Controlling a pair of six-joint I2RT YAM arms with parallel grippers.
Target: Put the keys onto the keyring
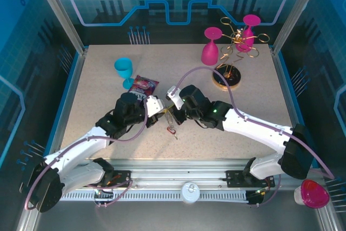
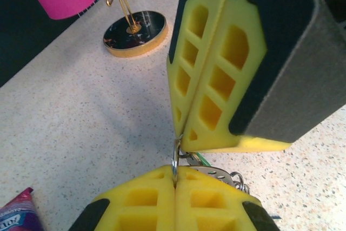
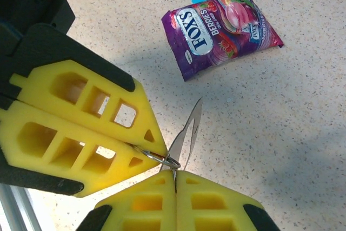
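Left gripper (image 2: 175,181) is shut, tips nipping a thin wire loop (image 2: 175,162). Right gripper (image 3: 174,183) is shut too, clamped on a thin flat key. Both sets of tips touch, mid-table. Just below them hang the keys (image 1: 172,130): red tag (image 1: 171,130) seen from top, green tag (image 2: 201,158) by left tips. Purple snack packet (image 3: 221,25) lies near, blue cup (image 1: 124,70) behind it. Gold rack (image 1: 233,52) w/ pink glasses (image 1: 211,47) is well apart, back right.

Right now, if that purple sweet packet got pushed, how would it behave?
The purple packet looks puffy and crinkled, so it is probably light and floppy. Its glossy film would likely slide across the speckled table rather than roll or tip.
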